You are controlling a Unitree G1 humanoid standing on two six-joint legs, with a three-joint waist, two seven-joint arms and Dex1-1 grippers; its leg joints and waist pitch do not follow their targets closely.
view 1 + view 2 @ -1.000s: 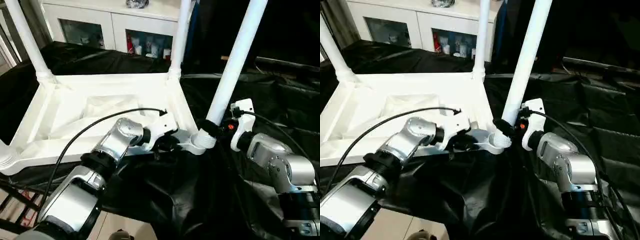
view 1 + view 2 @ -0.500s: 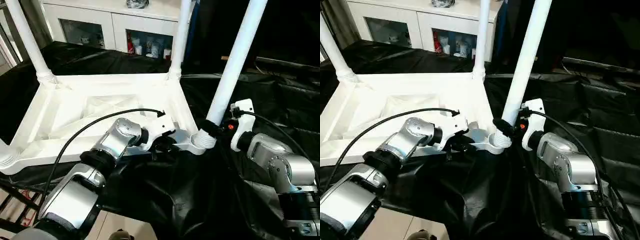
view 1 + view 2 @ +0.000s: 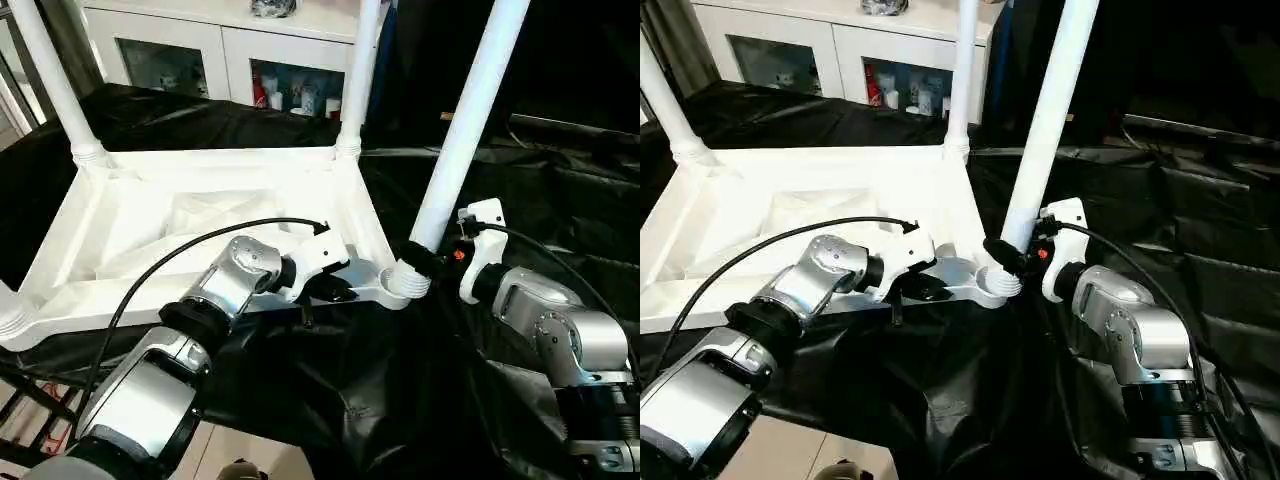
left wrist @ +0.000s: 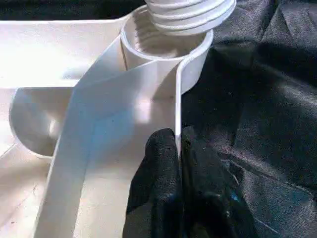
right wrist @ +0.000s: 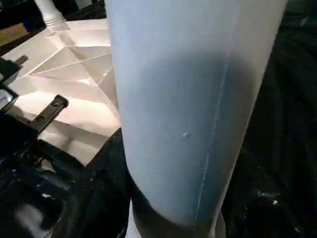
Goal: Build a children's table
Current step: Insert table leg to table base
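Upright legs (image 3: 463,125) ring the tabletop (image 3: 150,225), its ribbed middle open from above.

white tabletop (image 3: 200,190) and white legs (image 3: 465,125) — plain, unpatterned — on glossy black drape (image 3: 400,380); silver forearms (image 3: 150,395).

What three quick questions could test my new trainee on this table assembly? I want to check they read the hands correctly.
1. True or false: the left hand is pinched shut on the tabletop's rim.
2. What does the right hand grip?
A. a cable
B. the leg just above the corner socket
C. the black cloth
3. Fill in: the tabletop lies with its ribbed underside facing ____.

Key: 1 true; 2 B; 3 up.
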